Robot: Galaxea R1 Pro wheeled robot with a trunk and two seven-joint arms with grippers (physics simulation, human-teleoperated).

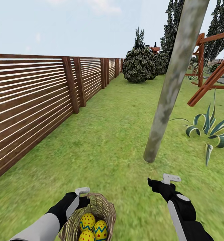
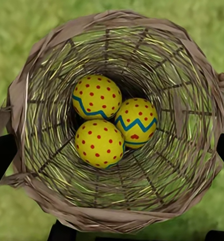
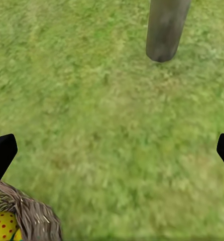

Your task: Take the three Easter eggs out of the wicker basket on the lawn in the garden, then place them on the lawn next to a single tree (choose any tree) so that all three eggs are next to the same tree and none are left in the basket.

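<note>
The wicker basket [image 1: 106,209] sits low and near on the lawn [image 1: 108,134], holding three yellow Easter eggs [image 1: 87,221] with blue zigzags and red dots. The left wrist view looks straight down into the basket [image 2: 41,60] at the eggs [image 2: 96,96], which touch each other. My left gripper [image 1: 83,201] is open above it, its black fingers [image 2: 0,158] spread at the basket's outer sides. The right gripper [image 1: 152,183] is open over bare grass, a short way from the foot of the pale leaning tree trunk [image 1: 173,77]. That trunk [image 3: 164,30] and the basket's edge [image 3: 31,216] show in the right wrist view.
A brown slatted fence [image 1: 31,100] runs along the left. A striped broad-leaved plant [image 1: 212,127] grows right of the trunk, with a red wooden frame [image 1: 209,80] behind it. Dark bushes [image 1: 138,65] stand far back. Open grass lies between the fence and the trunk.
</note>
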